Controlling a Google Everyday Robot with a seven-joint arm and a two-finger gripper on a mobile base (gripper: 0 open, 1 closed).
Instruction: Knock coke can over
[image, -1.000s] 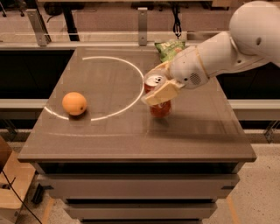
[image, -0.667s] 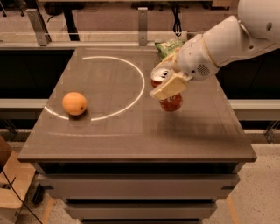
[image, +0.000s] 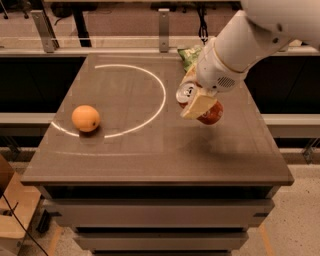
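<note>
The red coke can (image: 212, 114) is tilted in the camera view, its silver top (image: 187, 92) facing left and its body leaning right, at the right middle of the table (image: 150, 155). My gripper (image: 191, 98) reaches down from the upper right and is closed around the can. One cream finger (image: 199, 104) lies across the can's front; the other finger is behind the can. The can's shadow falls on the table below and to the right of it.
An orange (image: 85, 118) sits on the left of the table. A green chip bag (image: 188, 54) lies at the back edge, partly behind my arm. A white arc (image: 159, 102) is marked on the tabletop. Rails and dark gaps surround the table.
The can has gone from upright to strongly tilted, its top swinging left. My gripper has moved right with it and slightly up.
</note>
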